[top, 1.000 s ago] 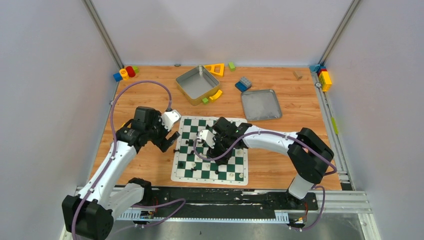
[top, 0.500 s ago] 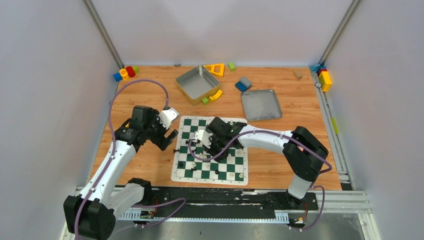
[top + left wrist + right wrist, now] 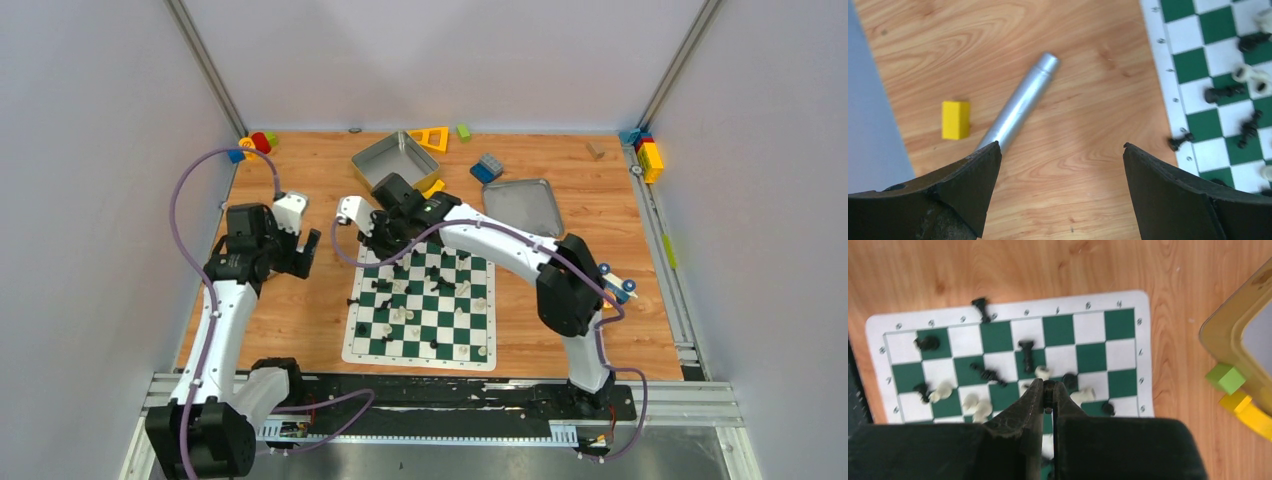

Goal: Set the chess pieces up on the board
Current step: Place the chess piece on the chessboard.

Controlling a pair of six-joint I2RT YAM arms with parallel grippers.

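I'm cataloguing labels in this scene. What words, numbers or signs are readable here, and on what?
Small printed marks along the pale border of the board: present, but too blurred to read in the right wrist view.
The same marks in the left wrist view: too small to read.
No other text shows.

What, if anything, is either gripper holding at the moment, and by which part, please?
The left gripper is open and holds nothing. The right gripper is shut; whether anything is pinched between its tips cannot be told.
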